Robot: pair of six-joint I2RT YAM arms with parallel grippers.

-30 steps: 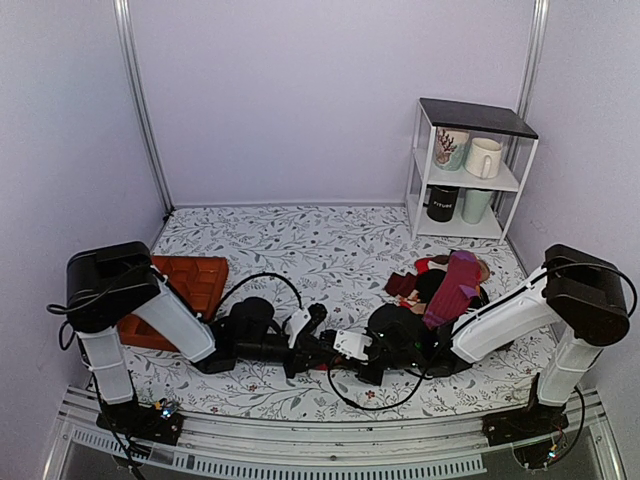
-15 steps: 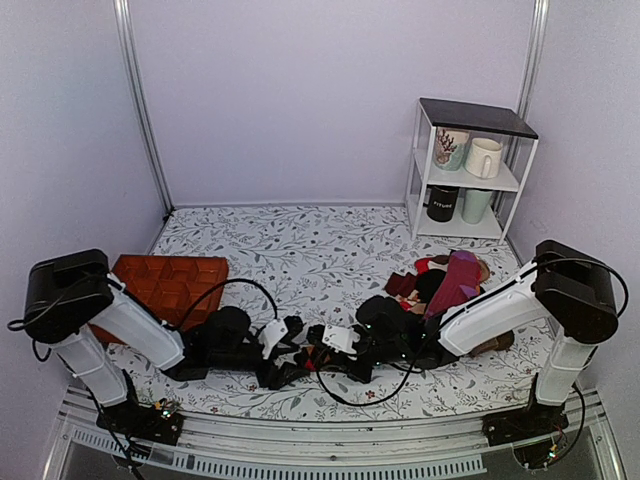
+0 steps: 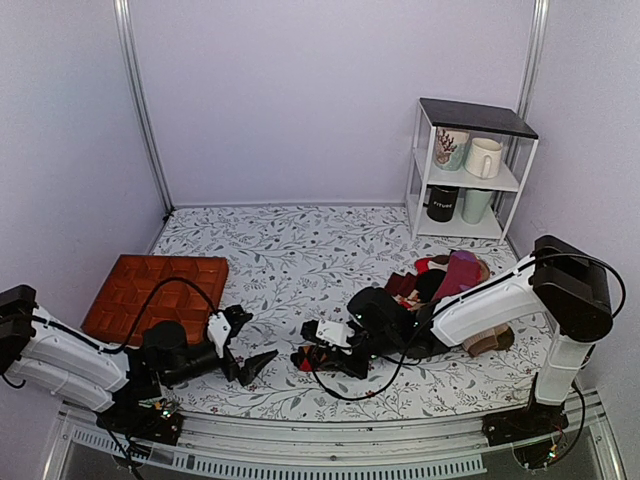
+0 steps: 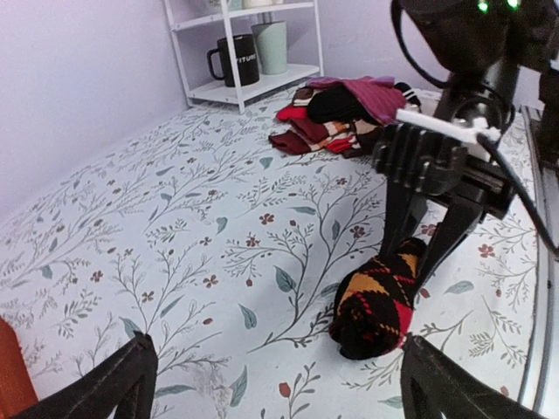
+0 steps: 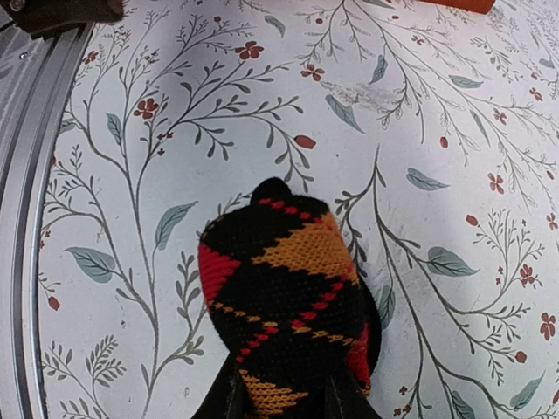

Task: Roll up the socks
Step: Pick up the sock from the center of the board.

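The socks (image 5: 281, 297) are a tight black roll with red and orange diamonds, lying on the floral tablecloth near the front edge. My right gripper (image 5: 285, 400) is shut on the near end of the roll, one finger on each side. From above, the roll (image 3: 303, 360) sits at the tip of the right gripper (image 3: 312, 352). My left gripper (image 3: 250, 342) stands open to the left of the roll, apart from it and holding nothing. The left wrist view shows the roll (image 4: 377, 304) ahead, pinched by the right fingers (image 4: 397, 231), with my left gripper (image 4: 279, 393) spread wide.
A heap of other socks (image 3: 448, 280) lies at the right behind the right arm. An orange moulded tray (image 3: 160, 288) sits at the left. A white shelf with mugs (image 3: 468, 170) stands at the back right. The table's metal front rail (image 3: 320, 455) is close.
My left gripper has opened, let go of the roll and drawn back to the left. The right gripper has shifted slightly left, still shut on the socks.
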